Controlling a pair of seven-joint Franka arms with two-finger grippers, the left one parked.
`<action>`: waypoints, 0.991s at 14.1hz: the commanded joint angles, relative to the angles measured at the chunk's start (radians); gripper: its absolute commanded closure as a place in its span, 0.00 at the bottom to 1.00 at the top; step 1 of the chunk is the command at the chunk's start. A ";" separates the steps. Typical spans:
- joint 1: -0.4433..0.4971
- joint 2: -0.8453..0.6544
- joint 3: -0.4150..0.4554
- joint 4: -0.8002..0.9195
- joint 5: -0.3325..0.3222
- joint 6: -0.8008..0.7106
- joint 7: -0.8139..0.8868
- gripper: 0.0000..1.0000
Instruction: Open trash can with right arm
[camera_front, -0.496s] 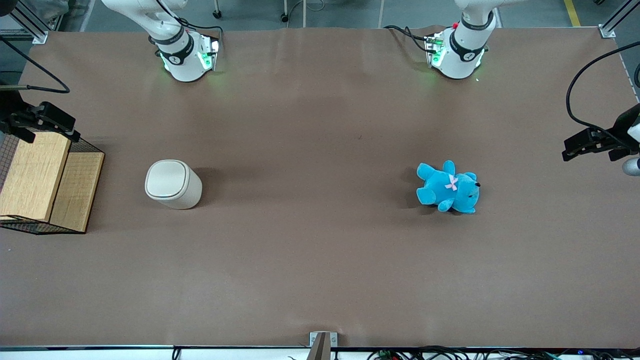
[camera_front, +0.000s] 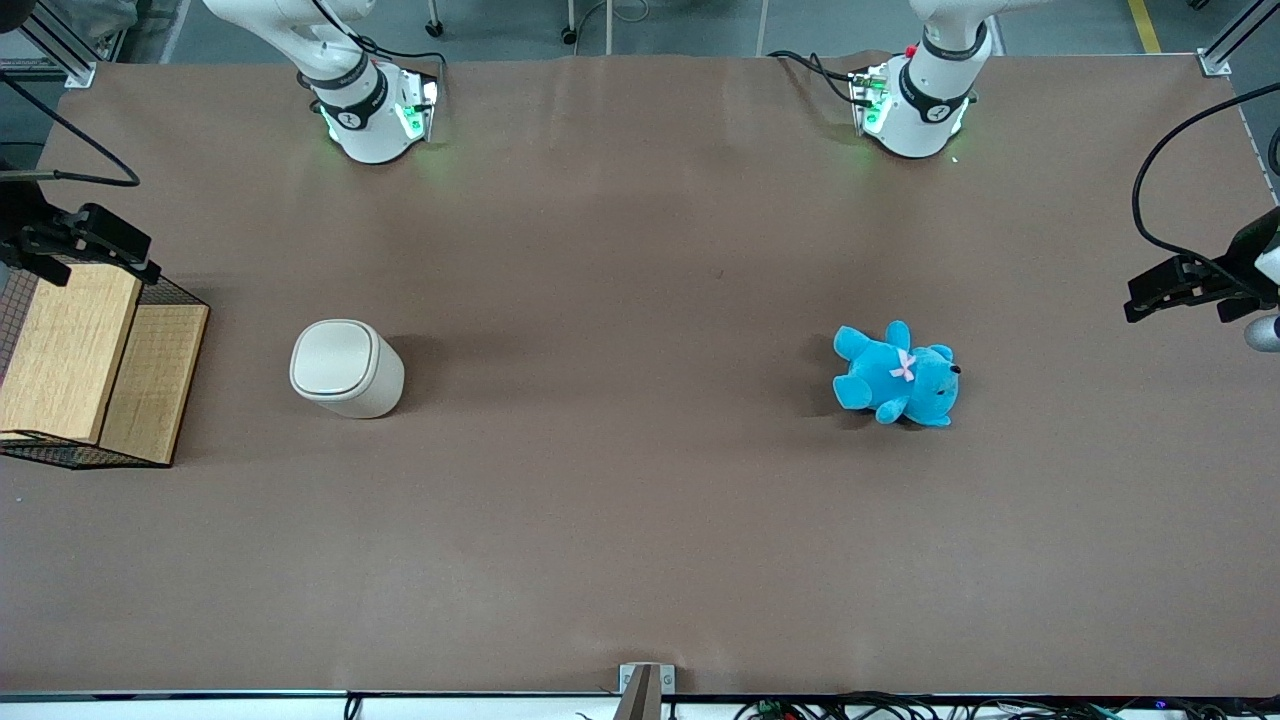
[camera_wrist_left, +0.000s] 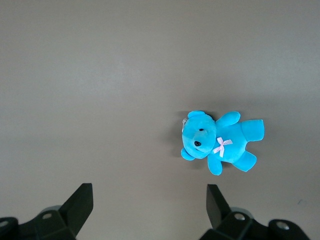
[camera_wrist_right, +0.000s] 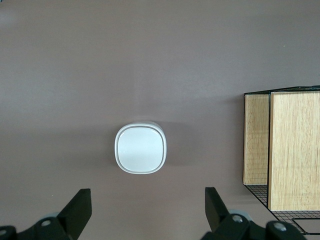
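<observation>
The trash can (camera_front: 345, 367) is a small cream-white bin standing upright on the brown table, its flat rounded-square lid shut. It also shows from straight above in the right wrist view (camera_wrist_right: 140, 148). My right gripper (camera_wrist_right: 147, 200) hangs high over the table, well above the trash can and apart from it, with its two black fingers spread wide and nothing between them. In the front view the gripper (camera_front: 110, 248) shows as a black shape above the basket at the working arm's end of the table.
A wire-and-wood basket (camera_front: 90, 365) stands beside the trash can at the working arm's end of the table; it also shows in the right wrist view (camera_wrist_right: 282, 150). A blue teddy (camera_front: 897, 375) lies toward the parked arm's end.
</observation>
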 joint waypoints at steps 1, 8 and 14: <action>-0.017 -0.022 0.010 -0.036 0.001 0.006 -0.010 0.07; -0.010 0.030 0.012 -0.117 0.003 -0.004 -0.011 0.97; 0.042 0.111 0.018 -0.180 0.009 -0.003 -0.011 0.98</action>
